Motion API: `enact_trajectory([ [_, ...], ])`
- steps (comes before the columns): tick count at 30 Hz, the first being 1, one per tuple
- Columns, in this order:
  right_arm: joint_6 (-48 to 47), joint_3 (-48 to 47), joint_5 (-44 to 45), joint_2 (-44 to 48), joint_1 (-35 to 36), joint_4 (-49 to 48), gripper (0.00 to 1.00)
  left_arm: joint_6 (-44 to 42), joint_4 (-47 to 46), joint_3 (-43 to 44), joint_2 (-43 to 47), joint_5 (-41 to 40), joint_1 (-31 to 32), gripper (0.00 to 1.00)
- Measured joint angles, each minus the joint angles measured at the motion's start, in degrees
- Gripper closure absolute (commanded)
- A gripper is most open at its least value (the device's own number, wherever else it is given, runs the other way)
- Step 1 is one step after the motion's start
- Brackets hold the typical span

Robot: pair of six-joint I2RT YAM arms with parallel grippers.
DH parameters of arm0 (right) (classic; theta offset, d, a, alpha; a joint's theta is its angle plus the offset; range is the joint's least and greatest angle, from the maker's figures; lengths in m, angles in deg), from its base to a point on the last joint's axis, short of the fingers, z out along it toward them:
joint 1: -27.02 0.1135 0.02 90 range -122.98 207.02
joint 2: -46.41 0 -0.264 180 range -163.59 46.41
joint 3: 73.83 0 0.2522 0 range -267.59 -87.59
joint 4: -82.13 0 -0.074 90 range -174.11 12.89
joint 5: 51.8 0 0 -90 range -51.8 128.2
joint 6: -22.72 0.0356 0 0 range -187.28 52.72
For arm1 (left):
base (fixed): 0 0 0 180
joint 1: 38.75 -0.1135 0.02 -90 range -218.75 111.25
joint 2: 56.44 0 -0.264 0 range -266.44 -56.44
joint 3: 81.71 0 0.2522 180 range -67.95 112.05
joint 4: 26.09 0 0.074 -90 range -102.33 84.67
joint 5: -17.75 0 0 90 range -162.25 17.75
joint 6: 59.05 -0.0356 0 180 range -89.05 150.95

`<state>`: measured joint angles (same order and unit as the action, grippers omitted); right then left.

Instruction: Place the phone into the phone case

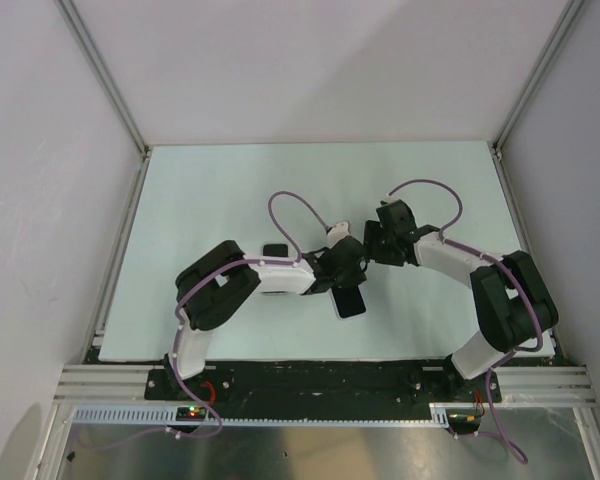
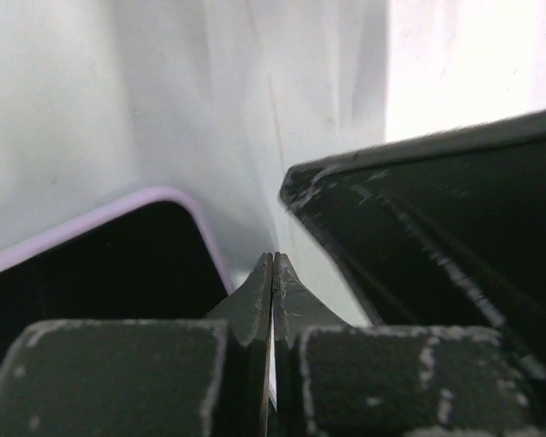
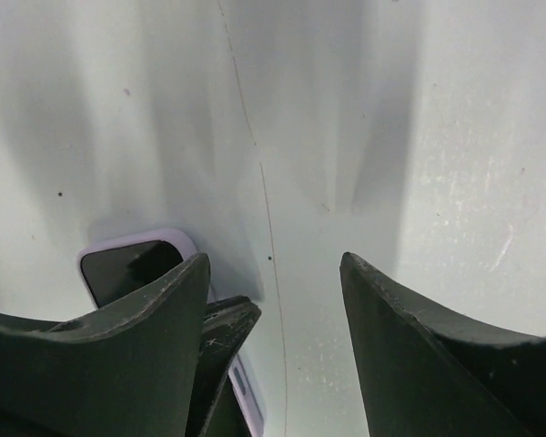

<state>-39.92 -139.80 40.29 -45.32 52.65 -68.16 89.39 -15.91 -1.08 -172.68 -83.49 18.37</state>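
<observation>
Phone: screen up on the table, at mid-table just in front of the arms; black glass with a lavender rim
Long axis: runs roughly near to far in the top view, slightly skewed
Left gripper: fingers pressed together with nothing between them; the tips sit at the phone's far end, just beside its rounded corner
Right gripper: fingers spread, holding nothing; the phone's corner lies to the left of its gap, not between the fingers
Nearer arm: the left, seemingly touching or almost touching the phone; the right hovers close beside it
Case: no separate one made out; whether the lavender rim is the case, I cannot tell
Next move, as a guess: depends on the left tips bearing on that far end
</observation>
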Motion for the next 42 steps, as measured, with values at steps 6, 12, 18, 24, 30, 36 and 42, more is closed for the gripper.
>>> enact_trajectory([
  [6,0.26,0.00,-1.03,2.62,-0.37,0.00,0.33,-3.32,7.45,-0.83,4.22,1.42,-1.64,0.90],
  [12,1.79,1.64,-1.97,8.33,-0.74,-0.87,0.23,-9.62,19.12,-0.83,8.92,1.42,-5.42,0.68],
  [18,4.20,6.40,-1.68,13.42,3.85,-1.25,0.18,-13.07,24.02,-1.03,17.05,1.64,-10.58,0.54],
  [24,8.57,7.08,2.21,12.61,16.20,-1.53,0.22,-13.46,23.67,-7.91,28.63,2.49,-15.39,0.52],
  [30,13.44,7.08,8.70,9.53,28.46,-1.27,0.31,-12.76,24.30,-21.73,39.80,2.69,-19.67,0.55],
  [36,18.91,6.95,14.27,4.48,40.02,-0.11,0.37,-11.82,24.48,-31.71,47.82,3.10,-22.64,0.55],
  [42,21.68,4.28,17.27,0.37,44.39,0.35,0.38,-11.80,24.48,-34.14,51.58,4.24,-24.85,0.56],
])
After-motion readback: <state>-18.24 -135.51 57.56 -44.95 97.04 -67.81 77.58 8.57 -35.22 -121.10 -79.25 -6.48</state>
